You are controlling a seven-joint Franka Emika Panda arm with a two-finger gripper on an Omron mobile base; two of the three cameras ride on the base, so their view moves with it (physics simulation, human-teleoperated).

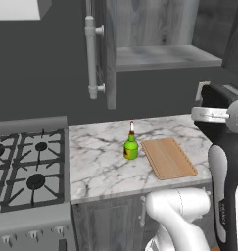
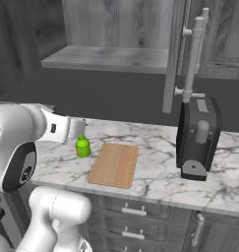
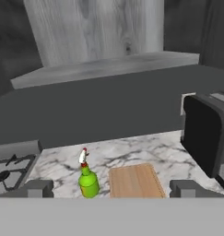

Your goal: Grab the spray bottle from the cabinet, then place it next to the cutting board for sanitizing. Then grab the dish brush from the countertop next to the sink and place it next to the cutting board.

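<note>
Your end effector [image 3: 111,189] is hanging spread and empty above the worktop [image 1: 106,162]. The spray bottle [image 1: 130,146] is standing just beside the cutting board [image 1: 168,158], so fetching the dish brush seems next.

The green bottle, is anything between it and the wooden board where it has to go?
No. The green bottle stands upright on the counter, right beside the wooden board, with only a narrow strip of bare marble between them. Nothing visible blocks it. The tool is open and holds nothing.
</note>
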